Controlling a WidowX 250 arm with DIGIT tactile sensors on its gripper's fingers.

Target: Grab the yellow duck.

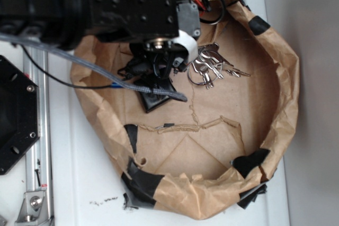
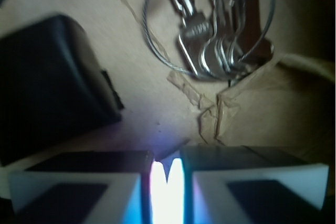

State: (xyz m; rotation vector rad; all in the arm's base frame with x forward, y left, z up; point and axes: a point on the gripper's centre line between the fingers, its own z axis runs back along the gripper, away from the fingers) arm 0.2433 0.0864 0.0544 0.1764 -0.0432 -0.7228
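- Exterior view: the arm reaches in from the upper left, wrist pointing down into the brown paper nest [image 1: 275, 109]; the gripper [image 1: 159, 70] hangs low over a black box [image 1: 156, 99], beside a bunch of keys [image 1: 212, 67]; no yellow duck shows anywhere, possibly hidden beneath the arm.
- Wrist view: the pads [image 2: 79, 192] stand almost together, a bright slit between them, clamping nothing; black box at left, keys ahead; still no duck; as a judgement, such a toy is light, soft, slippery; best pinched across its body.

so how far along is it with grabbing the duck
Nothing looks done: no yellow duck shows in either view. The gripper hangs low inside the paper bag, jaws nearly closed on nothing visible, near the black box and the keys. Finding and gripping the duck is left.
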